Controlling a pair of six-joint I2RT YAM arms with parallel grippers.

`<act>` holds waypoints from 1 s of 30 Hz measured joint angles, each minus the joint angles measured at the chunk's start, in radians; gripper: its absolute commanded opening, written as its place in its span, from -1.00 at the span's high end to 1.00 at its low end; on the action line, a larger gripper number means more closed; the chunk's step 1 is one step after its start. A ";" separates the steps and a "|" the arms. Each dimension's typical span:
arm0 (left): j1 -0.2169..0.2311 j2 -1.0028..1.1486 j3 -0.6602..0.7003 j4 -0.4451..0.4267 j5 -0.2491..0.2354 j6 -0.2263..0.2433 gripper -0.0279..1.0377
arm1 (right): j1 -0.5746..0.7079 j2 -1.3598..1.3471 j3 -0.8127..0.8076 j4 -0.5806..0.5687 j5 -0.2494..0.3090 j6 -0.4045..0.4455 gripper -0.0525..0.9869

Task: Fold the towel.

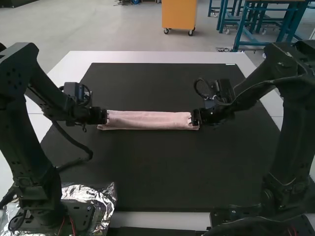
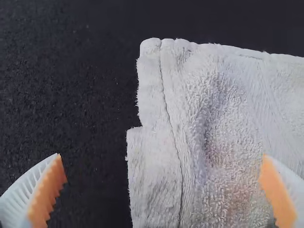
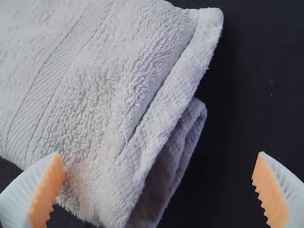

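White desk (image 1: 157,57), blk mat (image 1: 157,167) on top. Pink towel (image 1: 147,120) approx. mid-mat, folded to a long narrow strip, parallel w/ mat's far edge; layers visible at R end. L gripper (image 1: 104,117) at strip's L end, fingers apart; R gripper (image 1: 196,118) at R end, also spread.

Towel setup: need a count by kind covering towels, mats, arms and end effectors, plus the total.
Towel: 1
Black mat: 1
Arms: 2 (left arm, right arm)
End effectors: 2 (left end effector, right end effector)
Total: 6
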 measured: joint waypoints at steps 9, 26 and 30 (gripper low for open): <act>0.039 -0.018 0.000 0.039 0.005 -0.014 -0.88 | 0.000 0.000 0.046 -0.019 0.010 0.002 -0.85; 0.044 -0.084 0.023 0.011 0.019 -0.040 -0.88 | 0.029 0.082 0.066 0.038 0.029 0.002 -0.80; 0.044 -0.084 0.023 0.006 0.019 -0.040 -0.88 | 0.038 0.092 0.070 0.047 0.031 0.000 0.19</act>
